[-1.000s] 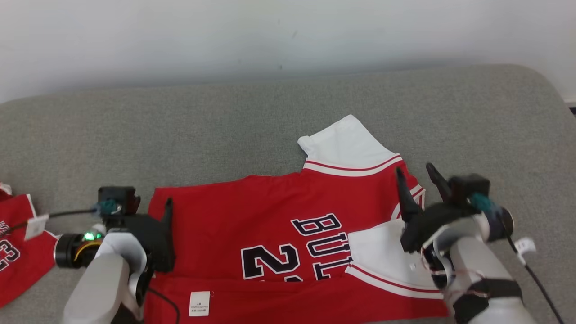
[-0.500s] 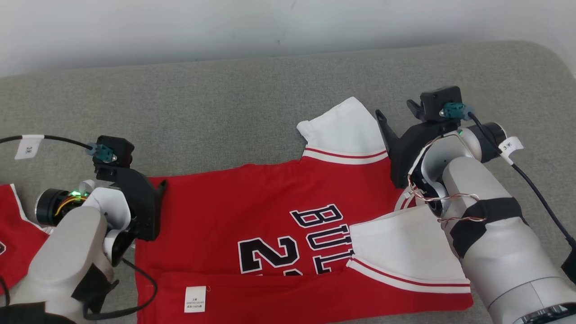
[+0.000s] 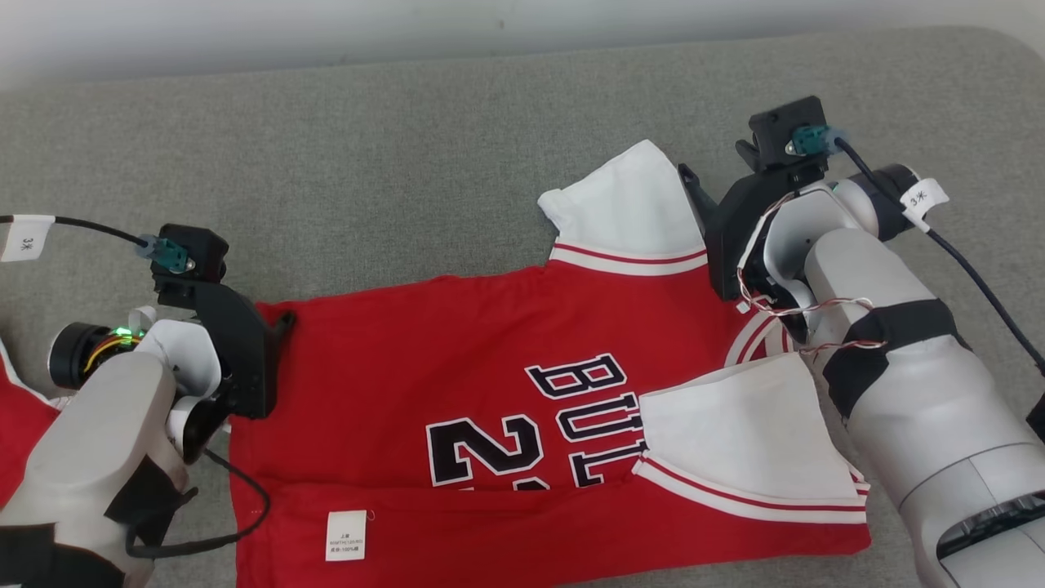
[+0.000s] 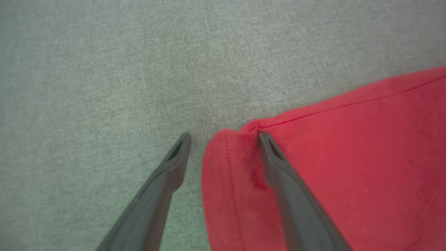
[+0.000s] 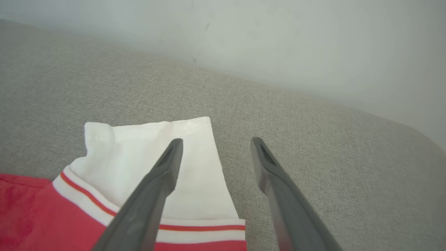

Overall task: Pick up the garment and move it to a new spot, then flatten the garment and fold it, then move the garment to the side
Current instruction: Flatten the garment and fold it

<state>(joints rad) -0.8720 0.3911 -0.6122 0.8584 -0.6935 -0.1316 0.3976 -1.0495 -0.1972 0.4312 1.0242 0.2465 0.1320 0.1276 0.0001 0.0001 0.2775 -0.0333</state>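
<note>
Red scrap [image 3: 12,425] at 9 o'clock was cut off by the frame. Left gripper [image 4: 223,137] stood spread across the jersey [image 3: 457,343] hem corner — contact unclear. Jersey lay flat mid cushion [image 3: 408,163], its number [image 3: 482,449] half hidden by a fold. At 2 o'clock the right gripper [image 5: 216,141] gaped over the far sleeve [image 5: 139,157] edge — gripping nothing.

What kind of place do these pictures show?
Probably an indoor room, though whether home or test space is unclear: a grey fabric-covered surface, perhaps a sofa or bed, against a plain pale wall, with a red jersey spread on it.
</note>
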